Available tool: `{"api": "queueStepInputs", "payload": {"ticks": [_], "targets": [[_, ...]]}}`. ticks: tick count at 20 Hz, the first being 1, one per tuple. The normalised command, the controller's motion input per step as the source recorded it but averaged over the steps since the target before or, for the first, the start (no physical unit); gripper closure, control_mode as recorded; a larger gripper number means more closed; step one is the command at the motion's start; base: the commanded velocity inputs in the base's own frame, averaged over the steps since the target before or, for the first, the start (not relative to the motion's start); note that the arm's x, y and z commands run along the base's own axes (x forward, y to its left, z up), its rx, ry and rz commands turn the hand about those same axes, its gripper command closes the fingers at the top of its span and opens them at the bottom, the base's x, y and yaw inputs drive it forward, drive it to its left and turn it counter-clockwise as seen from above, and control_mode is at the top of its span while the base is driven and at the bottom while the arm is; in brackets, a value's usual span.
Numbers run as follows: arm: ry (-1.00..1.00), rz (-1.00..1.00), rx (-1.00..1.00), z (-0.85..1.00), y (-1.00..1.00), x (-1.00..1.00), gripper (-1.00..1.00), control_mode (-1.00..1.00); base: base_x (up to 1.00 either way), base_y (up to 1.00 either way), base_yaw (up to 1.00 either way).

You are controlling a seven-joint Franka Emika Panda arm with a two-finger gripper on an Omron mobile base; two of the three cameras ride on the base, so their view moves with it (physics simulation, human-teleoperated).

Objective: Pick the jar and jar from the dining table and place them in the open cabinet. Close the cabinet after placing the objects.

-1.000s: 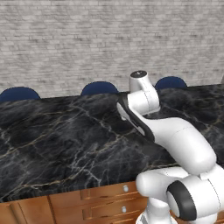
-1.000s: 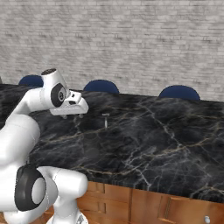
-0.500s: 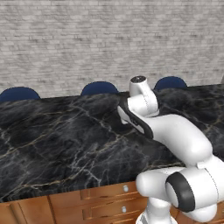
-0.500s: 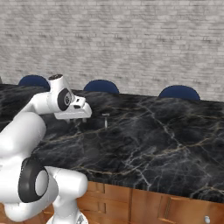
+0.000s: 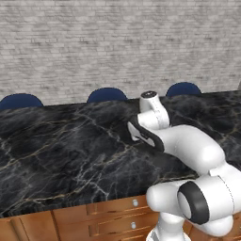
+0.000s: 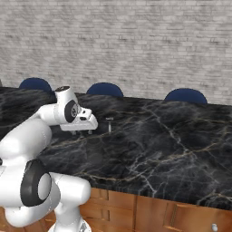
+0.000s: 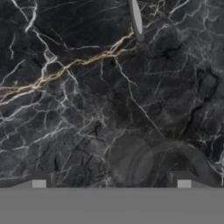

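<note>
I am seeing the worktop (image 5: pixel 66 155) as a long black marble slab, white and gold veins running through it, orange-brown drawer fronts (image 5: pixel 113 219) beneath its near edge. No jar is making itself out to me. The arm is folding low over the worktop's middle, gripper (image 6: pixel 99 129) pointing down, jaws standing wide, holding nothing. Blue chairs (image 6: pixel 105 89) are lining the far edge.
</note>
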Motion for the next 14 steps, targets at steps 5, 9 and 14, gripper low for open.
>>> {"api": "queueStepInputs", "payload": {"ticks": [5,9,14], "targets": [[-0.06,0.00,-0.01,-0.41,-0.36,-0.13,-1.00,-1.00,0.00,0.00,0.00],[0.00,0.00,0.00,-0.16,-0.01,0.00,-1.00,-1.00,0.00,0.00,0.00],[0.01,0.00,0.00,-0.56,0.00,0.00,-1.00,-1.00,0.00,0.00,0.00]]}}
